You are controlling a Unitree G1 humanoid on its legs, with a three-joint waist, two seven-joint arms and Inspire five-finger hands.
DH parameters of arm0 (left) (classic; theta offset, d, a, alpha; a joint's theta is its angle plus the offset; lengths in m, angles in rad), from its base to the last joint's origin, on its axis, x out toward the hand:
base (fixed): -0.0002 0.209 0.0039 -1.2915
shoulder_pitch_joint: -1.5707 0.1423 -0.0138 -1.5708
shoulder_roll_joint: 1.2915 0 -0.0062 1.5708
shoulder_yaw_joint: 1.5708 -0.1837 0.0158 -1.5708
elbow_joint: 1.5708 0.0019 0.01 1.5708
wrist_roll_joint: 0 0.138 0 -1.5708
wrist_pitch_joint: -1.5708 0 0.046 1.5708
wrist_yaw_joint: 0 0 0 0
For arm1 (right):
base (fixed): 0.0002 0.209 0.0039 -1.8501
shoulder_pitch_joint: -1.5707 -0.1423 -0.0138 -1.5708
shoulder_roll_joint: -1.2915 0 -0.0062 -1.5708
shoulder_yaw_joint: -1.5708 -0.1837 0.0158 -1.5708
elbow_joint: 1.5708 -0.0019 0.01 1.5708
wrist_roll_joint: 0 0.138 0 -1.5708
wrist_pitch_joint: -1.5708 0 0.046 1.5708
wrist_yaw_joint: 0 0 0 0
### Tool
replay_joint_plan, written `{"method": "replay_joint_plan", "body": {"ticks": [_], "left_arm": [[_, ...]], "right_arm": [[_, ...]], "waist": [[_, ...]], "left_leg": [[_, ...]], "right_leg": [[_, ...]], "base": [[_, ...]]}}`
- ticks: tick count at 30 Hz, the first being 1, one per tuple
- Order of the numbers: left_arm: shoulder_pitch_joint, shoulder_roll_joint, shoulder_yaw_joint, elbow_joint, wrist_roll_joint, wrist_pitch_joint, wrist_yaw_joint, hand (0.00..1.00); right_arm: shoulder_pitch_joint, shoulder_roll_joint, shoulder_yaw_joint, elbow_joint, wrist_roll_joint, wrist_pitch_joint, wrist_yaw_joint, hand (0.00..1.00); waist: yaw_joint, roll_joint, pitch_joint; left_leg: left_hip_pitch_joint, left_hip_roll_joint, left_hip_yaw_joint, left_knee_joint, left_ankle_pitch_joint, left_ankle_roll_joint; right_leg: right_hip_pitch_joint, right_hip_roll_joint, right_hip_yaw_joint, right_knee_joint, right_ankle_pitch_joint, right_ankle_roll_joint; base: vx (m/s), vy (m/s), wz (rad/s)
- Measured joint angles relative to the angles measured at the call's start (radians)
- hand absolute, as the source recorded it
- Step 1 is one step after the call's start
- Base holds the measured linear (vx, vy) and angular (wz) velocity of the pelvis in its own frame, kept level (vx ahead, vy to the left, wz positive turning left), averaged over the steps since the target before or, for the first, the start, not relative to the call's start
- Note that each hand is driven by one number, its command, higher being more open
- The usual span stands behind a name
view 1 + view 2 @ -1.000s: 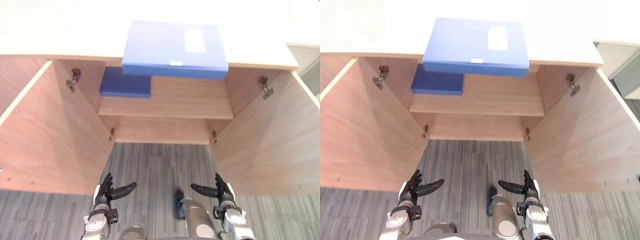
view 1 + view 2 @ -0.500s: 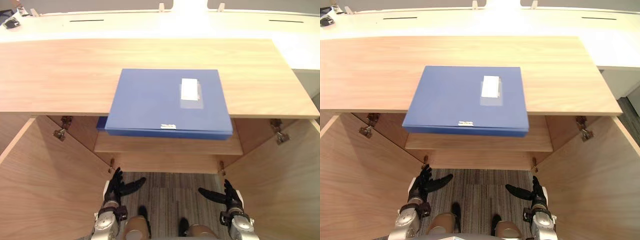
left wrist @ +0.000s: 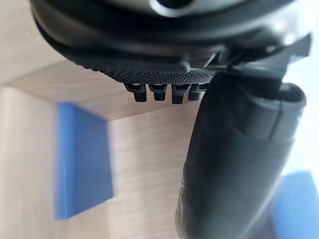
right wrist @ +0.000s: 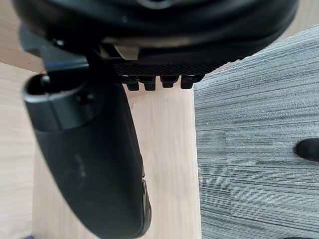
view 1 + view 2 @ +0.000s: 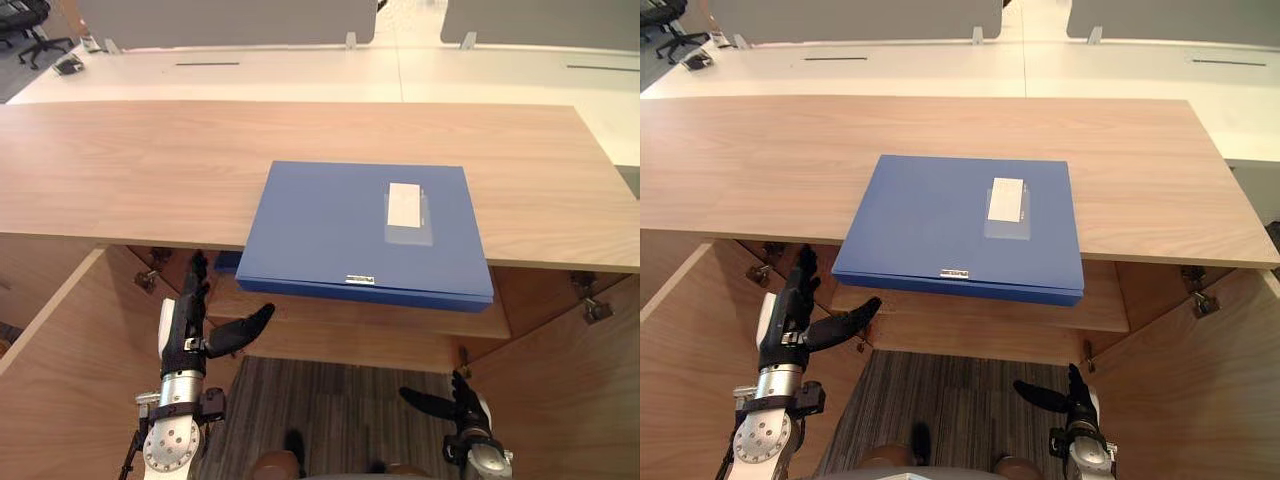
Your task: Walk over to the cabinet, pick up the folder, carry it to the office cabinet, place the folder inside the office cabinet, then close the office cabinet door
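Blue folder (image 5: 367, 232) flat on the cabinet top (image 5: 130, 170), near the middle, its front edge jutting a little past the cabinet's front edge; white label on its upper face. No hand on it. Both cabinet doors swung wide: left door (image 5: 60, 370) and right door (image 5: 570, 400) standing out from the cabinet's front, metal hinge (image 5: 590, 305) at the upper inside corner. Inside the cabinet, a wooden shelf (image 5: 400, 322) under the top, with a second blue folder (image 3: 82, 159) lying at the shelf's left end. Left hand (image 5: 190, 320) upright before the cabinet's opening, just below the top's front edge, fingers straight and thumb spread, gripping nothing. Right hand (image 5: 455, 400) lower, before the cabinet near the right door, fingers likewise straight, thumb out, empty. Grey striped carpet (image 5: 330, 410) between the doors. White desks (image 5: 400, 75) with grey screens (image 5: 220, 20) behind the cabinet.
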Motion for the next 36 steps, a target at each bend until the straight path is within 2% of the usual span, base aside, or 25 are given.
{"method": "replay_joint_plan", "body": {"ticks": [3,7,10,12,16,21,24,29,30,36], "left_arm": [[0.014,0.024,-0.039,-0.082,0.005,-0.008,0.000,1.00],[0.011,0.126,-0.048,-0.226,0.064,-0.071,-0.001,1.00],[0.011,0.165,-0.049,-0.311,0.140,-0.103,0.003,1.00],[0.010,0.186,-0.052,-0.345,0.190,-0.116,0.003,1.00],[0.003,0.234,-0.065,-0.349,0.300,-0.123,0.003,1.00],[-0.074,0.366,-0.137,-0.326,0.497,-0.122,-0.002,1.00],[-0.122,0.388,-0.177,-0.288,0.595,-0.117,0.000,1.00],[-0.216,0.379,-0.252,-0.173,0.763,-0.070,0.021,1.00],[-0.225,0.372,-0.256,-0.159,0.780,-0.058,0.026,0.00],[-0.291,0.346,-0.259,-0.088,0.865,-0.011,0.051,0.00]], "right_arm": [[0.003,-0.022,0.031,0.031,-0.002,-0.001,0.000,1.00],[0.009,-0.032,0.064,0.034,-0.010,-0.001,0.001,1.00],[0.026,-0.049,0.066,0.035,-0.011,-0.001,0.002,1.00],[0.026,-0.057,0.067,0.034,-0.012,-0.001,0.001,1.00],[0.026,-0.059,0.069,0.033,-0.014,-0.003,0.001,1.00],[0.031,-0.058,0.106,0.041,-0.040,-0.003,0.006,1.00],[0.031,-0.055,0.107,0.044,-0.040,-0.004,0.007,1.00],[0.053,-0.053,0.107,0.053,-0.039,-0.013,0.022,1.00],[0.057,-0.052,0.107,0.053,-0.039,-0.013,0.024,1.00],[0.059,-0.035,0.107,0.053,-0.037,-0.013,0.035,1.00]], "waist": [[0.006,0.000,-0.003],[0.000,0.006,-0.017],[-0.006,0.016,-0.036],[-0.009,0.011,-0.047],[-0.013,0.008,-0.058],[-0.018,0.003,-0.063],[-0.024,0.002,-0.066],[-0.030,-0.001,-0.079],[-0.032,-0.003,-0.080],[-0.048,-0.019,-0.082]], "left_leg": [[0.001,-0.004,-0.011,0.015,0.000,0.000],[0.008,-0.003,-0.012,0.017,0.005,-0.002],[0.023,-0.004,-0.012,0.008,0.012,-0.006],[0.027,-0.004,-0.014,-0.009,0.022,-0.011],[0.033,-0.004,-0.017,-0.029,0.038,-0.010],[0.060,-0.003,-0.014,-0.095,0.075,-0.005],[0.069,-0.004,-0.005,-0.109,0.079,-0.003],[0.088,-0.001,0.012,-0.145,0.089,-0.004],[0.088,-0.001,0.014,-0.145,0.089,-0.005],[0.093,0.000,0.026,-0.150,0.089,-0.004]], "right_leg": [[0.016,-0.001,0.000,-0.007,0.000,0.000],[0.026,0.000,0.008,-0.015,-0.001,0.002],[0.033,-0.001,0.009,-0.015,-0.001,0.003],[0.031,0.000,0.008,-0.016,0.000,0.005],[0.030,0.002,0.005,-0.021,0.004,0.009],[0.031,0.005,0.009,-0.036,0.013,0.010],[0.033,0.006,0.017,-0.037,0.015,0.010],[0.031,0.010,0.032,-0.045,0.015,0.010],[0.031,0.010,0.034,-0.046,0.015,0.010],[0.027,0.010,0.049,-0.046,0.015,0.010]], "base": [[-0.09,0.004,0.09],[-0.11,-0.011,-0.01],[-0.09,-0.009,0.01],[-0.08,-0.012,0.03],[-0.03,-0.012,0.02],[0.01,-0.007,-0.01],[0.03,-0.010,-0.09],[0.02,-0.016,-0.09],[0.01,-0.014,-0.10],[0.00,-0.008,-0.06]]}}
